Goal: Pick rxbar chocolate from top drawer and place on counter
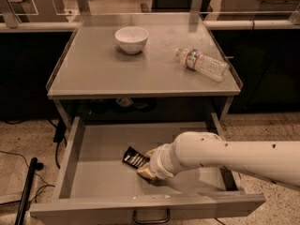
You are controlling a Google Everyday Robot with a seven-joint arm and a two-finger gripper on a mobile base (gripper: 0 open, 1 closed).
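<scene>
The top drawer [93, 165] is pulled open below the counter [98, 71]. The rxbar chocolate [134, 158], a black wrapper with white stripes, lies tilted on the drawer bottom near the middle. My gripper [146, 165] reaches into the drawer from the right on a white arm. Its tan fingertips [146, 172] sit right against the bar's right end. Part of the bar is hidden behind the gripper.
A white bowl [131, 39] stands on the counter's back left. A clear water bottle [202, 63] lies on its side at the counter's right. A dark handle [151, 218] hangs on the drawer front. Cables and a black pole [26, 191] lie on the floor at left.
</scene>
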